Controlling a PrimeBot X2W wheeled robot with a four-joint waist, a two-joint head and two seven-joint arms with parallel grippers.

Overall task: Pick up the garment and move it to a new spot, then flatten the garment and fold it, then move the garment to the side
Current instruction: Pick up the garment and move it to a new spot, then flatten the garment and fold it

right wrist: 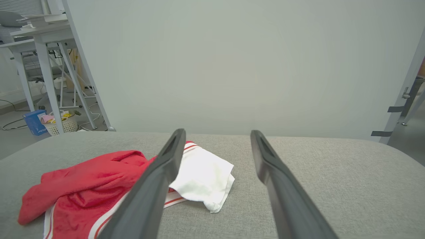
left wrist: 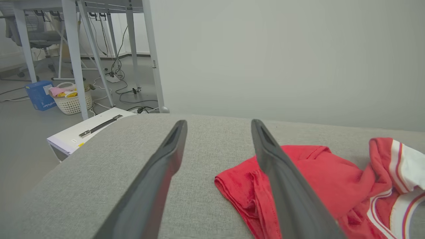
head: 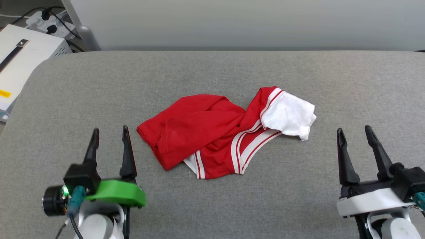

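The garment (head: pixel 219 132) lies crumpled in the middle of the grey padded table (head: pixel 212 73), red with white stripes and one white sleeve (head: pixel 290 114) sticking out to the right. My left gripper (head: pixel 110 132) hovers open at the lower left, just left of the red cloth, holding nothing. At the lower right my right gripper (head: pixel 354 130) stands open and empty, a short way right of the white sleeve. The left wrist view has the garment (left wrist: pixel 315 172) to the right of its open gripper (left wrist: pixel 219 123). In the right wrist view the garment (right wrist: pixel 99 179) lies left of its open gripper (right wrist: pixel 217 132).
A white box (head: pixel 20 56) with a dark handle sits off the table's far left corner, beside a power strip (head: pixel 49 20) with cables. A pale wall panel (head: pixel 245 23) rises behind the table's far edge. A laundry basket (left wrist: pixel 71 98) and white desk legs stand on the floor beyond.
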